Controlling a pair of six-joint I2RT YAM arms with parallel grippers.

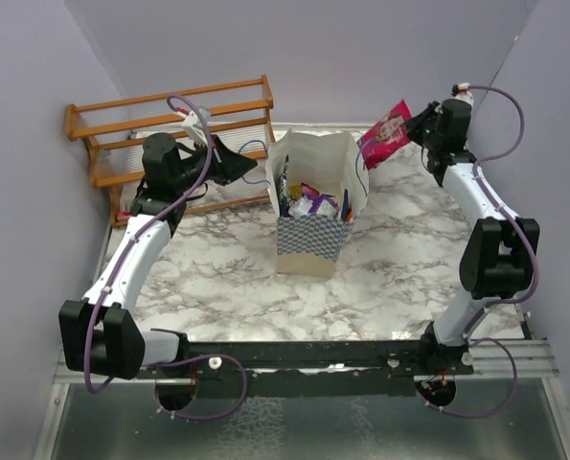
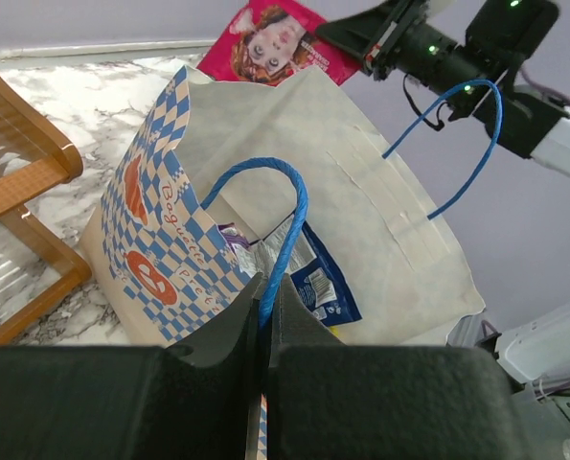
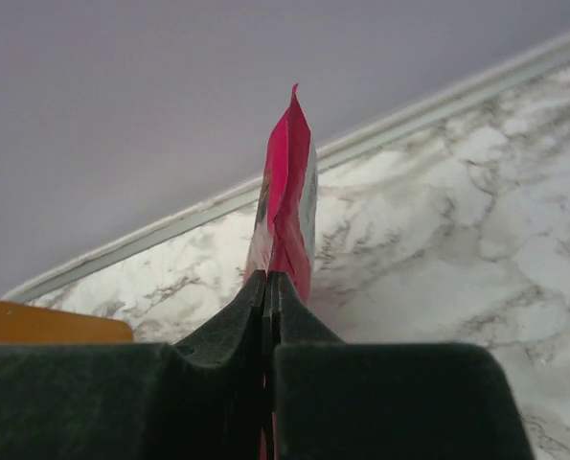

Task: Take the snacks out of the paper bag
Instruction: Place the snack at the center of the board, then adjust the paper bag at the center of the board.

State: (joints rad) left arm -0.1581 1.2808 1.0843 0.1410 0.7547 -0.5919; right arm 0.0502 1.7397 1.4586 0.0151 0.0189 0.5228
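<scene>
The cream paper bag (image 1: 313, 182) with checkered sides stands open at the table's middle back. Several packets (image 1: 315, 203) lie inside; a blue one (image 2: 321, 280) shows in the left wrist view. My left gripper (image 1: 235, 161) is shut on the bag's near blue cord handle (image 2: 283, 230) at the bag's left rim. My right gripper (image 1: 414, 126) is shut on the magenta-pink packet (image 1: 385, 133) and holds it in the air, right of the bag and behind it. The packet shows edge-on in the right wrist view (image 3: 286, 206) and beyond the bag in the left wrist view (image 2: 277, 43).
A wooden rack (image 1: 170, 129) stands at the back left, just behind my left gripper. Purple walls close in the back and sides. Bare marble table (image 1: 399, 259) lies right of the bag and in front of it.
</scene>
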